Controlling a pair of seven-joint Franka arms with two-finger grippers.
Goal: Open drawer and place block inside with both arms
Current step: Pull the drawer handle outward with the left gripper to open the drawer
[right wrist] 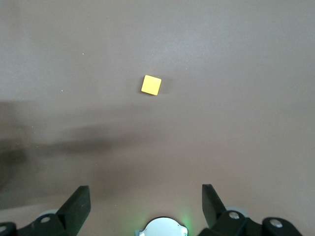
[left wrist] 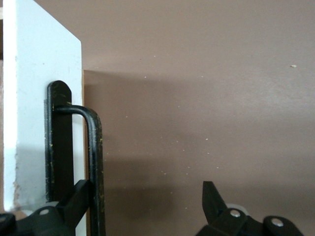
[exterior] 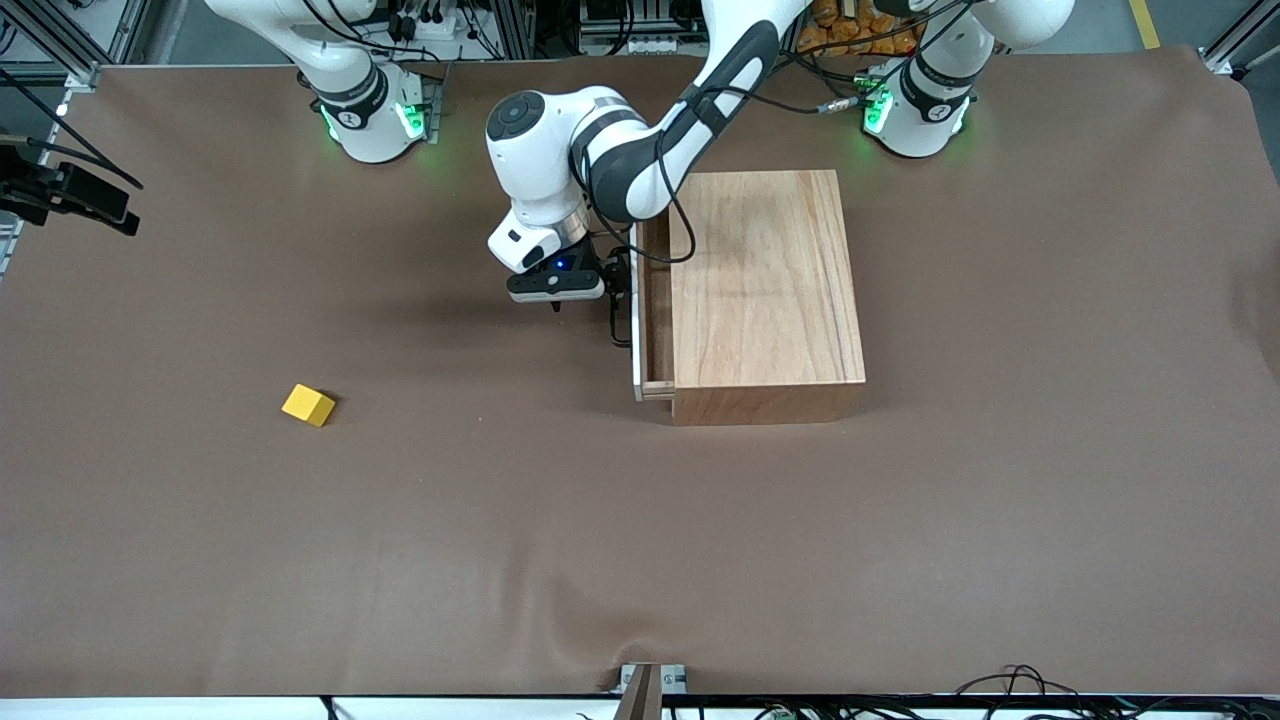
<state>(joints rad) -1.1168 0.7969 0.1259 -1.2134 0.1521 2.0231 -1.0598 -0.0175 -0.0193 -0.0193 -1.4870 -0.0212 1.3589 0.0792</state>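
Note:
The wooden cabinet [exterior: 765, 290] stands on the brown table, toward the left arm's end. Its drawer [exterior: 655, 300] is pulled out a little, white front panel [left wrist: 34, 98] facing the right arm's end. My left gripper [exterior: 618, 280] is at the black wire handle [left wrist: 94, 162]. It is open [left wrist: 145, 191], with one finger [left wrist: 78, 194] between handle and panel and the other well clear. The yellow block [exterior: 308, 405] lies on the table toward the right arm's end, nearer the front camera. My right gripper [right wrist: 144, 192] is open and empty, high over the table with the block [right wrist: 151, 84] below.
The right arm's base [exterior: 375, 110] and the left arm's base [exterior: 915, 110] stand at the table's back edge. My black right gripper is at the right arm's end. A clamp [exterior: 645, 685] sits on the front edge.

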